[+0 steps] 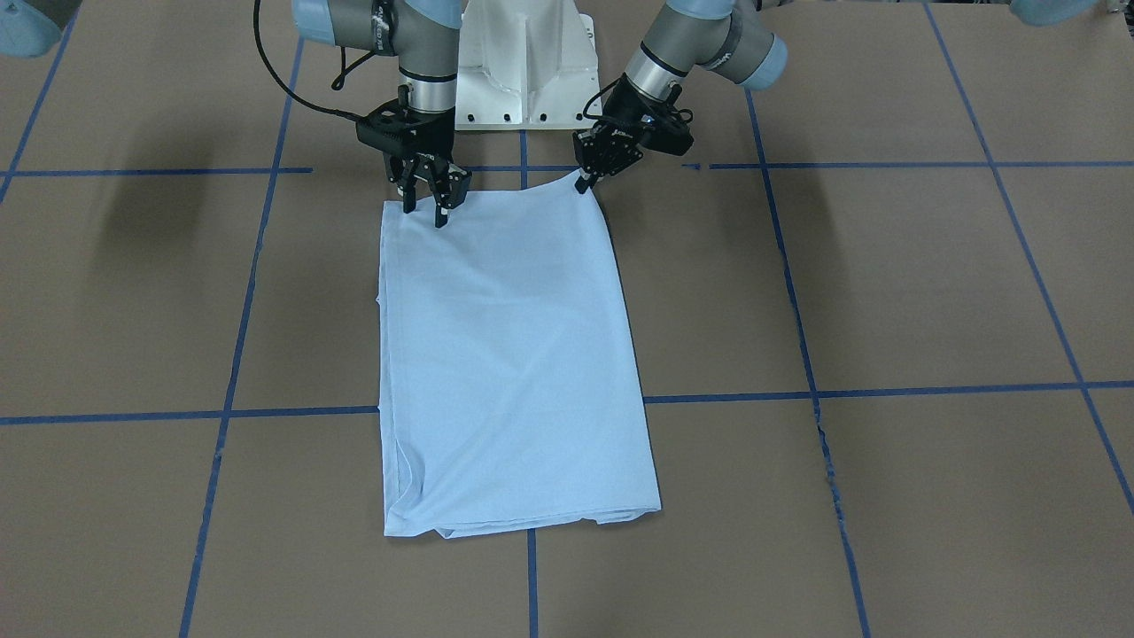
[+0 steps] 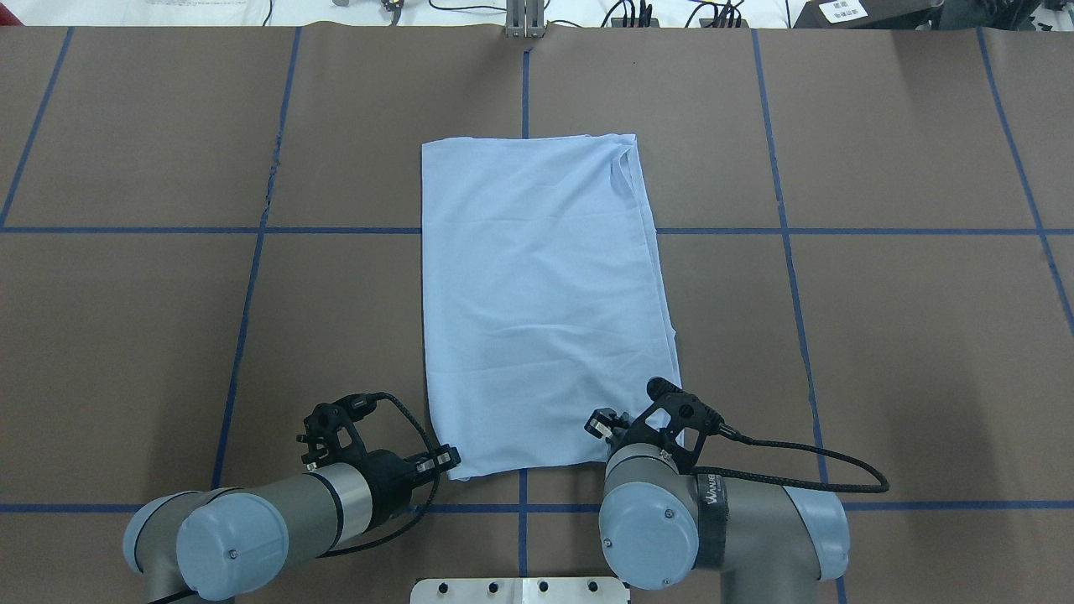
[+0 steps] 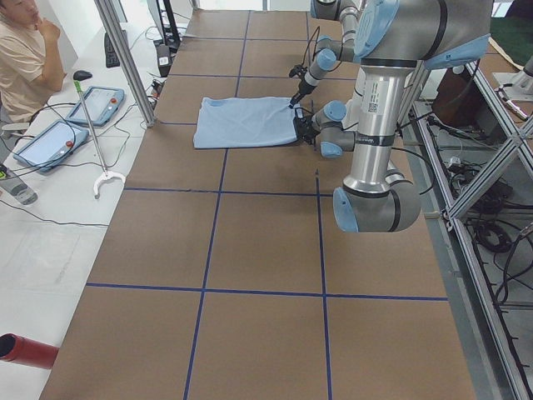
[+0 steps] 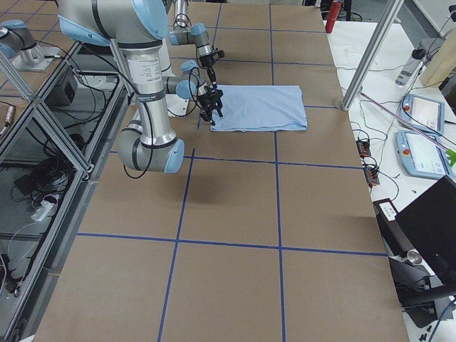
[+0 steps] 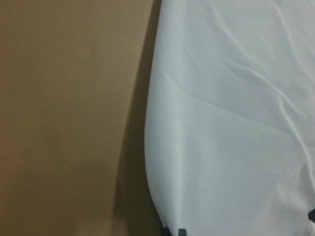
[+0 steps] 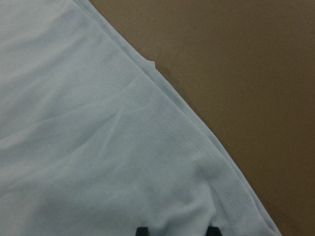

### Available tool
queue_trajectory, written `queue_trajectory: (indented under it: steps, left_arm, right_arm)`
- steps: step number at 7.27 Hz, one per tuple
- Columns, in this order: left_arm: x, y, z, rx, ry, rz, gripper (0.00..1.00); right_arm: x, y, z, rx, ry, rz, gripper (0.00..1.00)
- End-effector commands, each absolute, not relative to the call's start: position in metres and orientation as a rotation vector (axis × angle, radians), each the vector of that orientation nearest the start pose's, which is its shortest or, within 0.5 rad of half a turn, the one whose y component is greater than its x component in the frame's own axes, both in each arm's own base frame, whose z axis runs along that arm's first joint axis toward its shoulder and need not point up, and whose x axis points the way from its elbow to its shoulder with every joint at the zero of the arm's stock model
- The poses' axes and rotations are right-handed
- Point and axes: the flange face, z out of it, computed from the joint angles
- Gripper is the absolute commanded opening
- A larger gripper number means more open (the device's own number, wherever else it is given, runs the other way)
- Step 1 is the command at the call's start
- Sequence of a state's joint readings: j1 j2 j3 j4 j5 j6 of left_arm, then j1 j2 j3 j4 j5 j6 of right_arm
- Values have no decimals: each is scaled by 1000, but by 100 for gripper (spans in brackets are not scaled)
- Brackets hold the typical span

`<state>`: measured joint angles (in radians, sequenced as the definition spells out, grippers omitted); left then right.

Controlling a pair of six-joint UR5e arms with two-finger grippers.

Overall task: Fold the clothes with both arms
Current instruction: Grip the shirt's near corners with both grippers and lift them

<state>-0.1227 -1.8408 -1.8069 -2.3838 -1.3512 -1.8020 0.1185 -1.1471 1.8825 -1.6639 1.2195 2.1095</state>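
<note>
- The light blue T-shirt [image 1: 514,354] lies folded into a long rectangle at the middle of the table [image 1: 886,292]. Its long side runs away from the robot, and its near short edge is at both grippers.
- The left gripper [image 1: 585,182] has its fingers drawn together on one near corner, where the cloth rises into a small peak.
- The right gripper [image 1: 425,213] stands on the other near corner. Its fingers are apart, with both fingertips [image 6: 142,230] down on the fabric beside a stitched hem [image 6: 167,123].
- In the overhead view the right gripper can be seen at that corner of the shirt.
- Brown paper covers the table, divided into squares by blue tape [image 1: 886,390]. The paper is ragged along one tape line [image 1: 824,443].
- The white pedestal base [image 1: 523,62] stands just behind the shirt's near edge, between the two arms.
- Beyond the table's far edge there is a metal post [image 3: 125,62] and a white side bench holding two tablet-like control units [image 3: 98,104] and loose cables.
- A person [image 3: 21,58] in a beige top sits by the bench with a hand raised to the chin.
- A red cylinder [image 3: 25,350] lies at the bench's near end, well apart from the shirt.
- There is white lettering on the right arm's wrist band [image 2: 720,491] and a label on the left arm [image 3: 372,104]. Both are too small to read.
</note>
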Motion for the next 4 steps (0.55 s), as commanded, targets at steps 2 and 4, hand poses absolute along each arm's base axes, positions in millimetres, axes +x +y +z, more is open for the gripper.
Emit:
queue_trajectory:
  steps: [2, 4]
  left_arm:
    - [552, -225, 310, 115, 1334, -451, 0]
    - [551, -224, 306, 116, 1341, -446, 0]
  right_arm:
    - [-579, -237, 294, 170, -736, 822, 0]
    - [-575, -241, 283, 164, -759, 834, 0]
